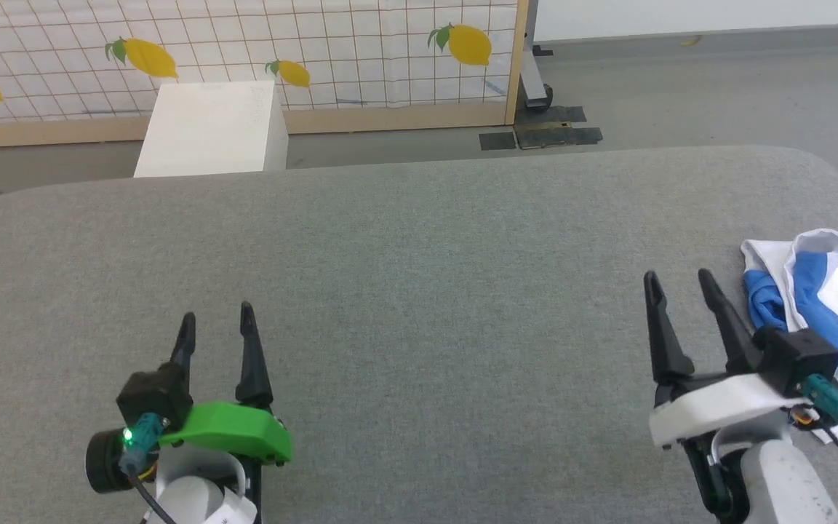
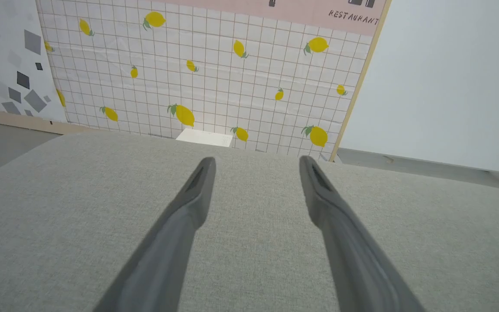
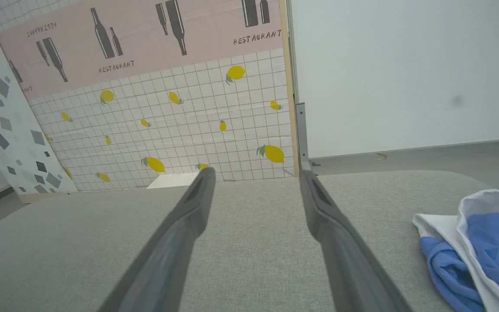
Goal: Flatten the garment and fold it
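The crumpled T-shirt (image 1: 819,291) lies at the grey table's (image 1: 419,240) right edge, just beside the right gripper (image 1: 677,276), to its outer side. That gripper's fingers are spread wide and empty, and the left gripper (image 1: 217,313) is likewise spread, well apart from the shirt.

the table (image 1: 419,291) is covered in grey woven cloth, matt and finely grained. the garment (image 1: 812,291) at the right edge is soft, matt, rumpled cloth. the left gripper (image 1: 217,313), lower left, has matt dark fingers and a smooth, faintly glossy green plastic cover (image 1: 233,429).
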